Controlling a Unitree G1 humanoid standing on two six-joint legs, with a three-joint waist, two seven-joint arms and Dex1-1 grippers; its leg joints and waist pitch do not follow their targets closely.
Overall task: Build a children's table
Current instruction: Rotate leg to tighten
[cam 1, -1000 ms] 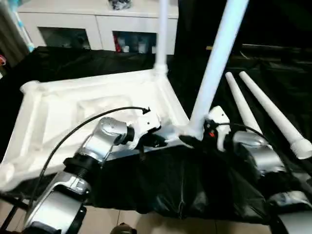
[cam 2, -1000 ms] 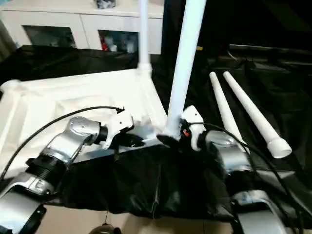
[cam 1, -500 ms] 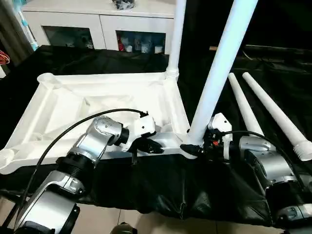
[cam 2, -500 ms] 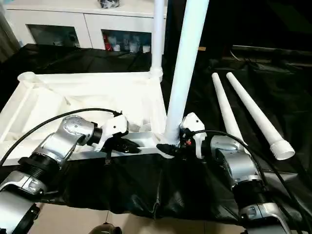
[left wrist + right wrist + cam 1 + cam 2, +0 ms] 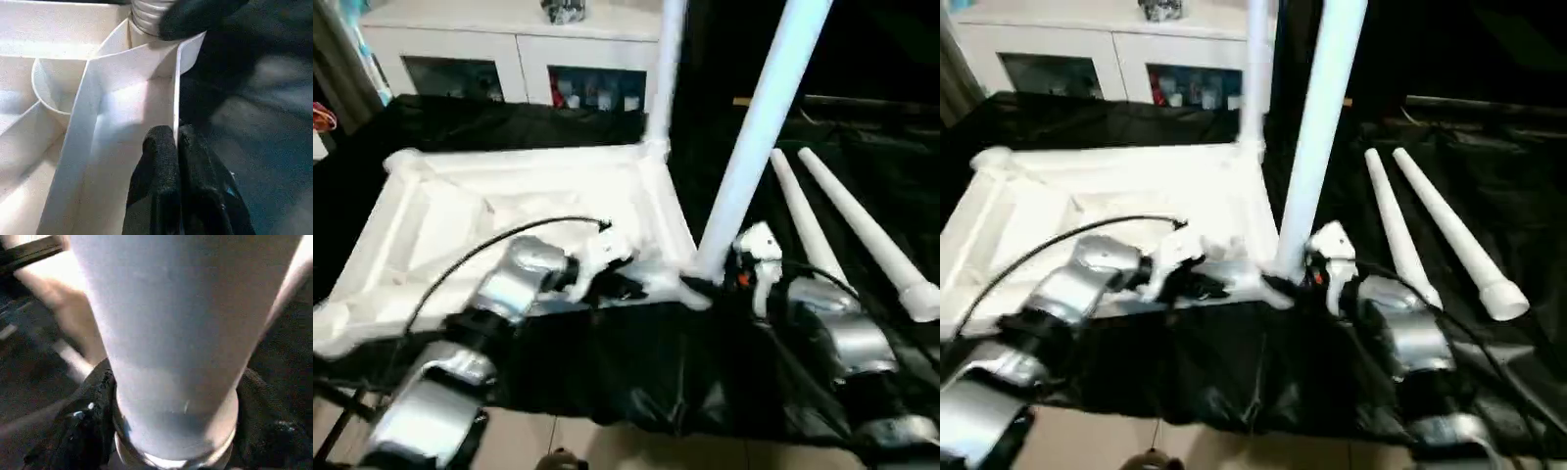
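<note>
- The white plastic rectangular table top point(image 5: 509, 211) lies upside down, ribbed hollow underside up, on the black-draped surface point(image 5: 636, 377).
- 2 long white tapered round legs stand upright in its corner sockets: the far leg point(image 5: 663, 73) at the far right corner, the near leg point(image 5: 759, 137) at the near right corner.
- 2 loose white legs point(image 5: 847, 230) lie side by side on the black cloth, to the right of the top, apart from it.
- Left gripper point(image 5: 175, 142): jaws pinched narrow on the thin near rim wall of the top, near the near-right socket.
- Right gripper point(image 5: 171, 431): its black fingers point(image 5: 85, 426) flank the base of the near leg, 1 on each side; firm hold cannot be told.
- White cabinet with glass doors point(image 5: 509, 59) stands behind; small items inside, unclear.
</note>
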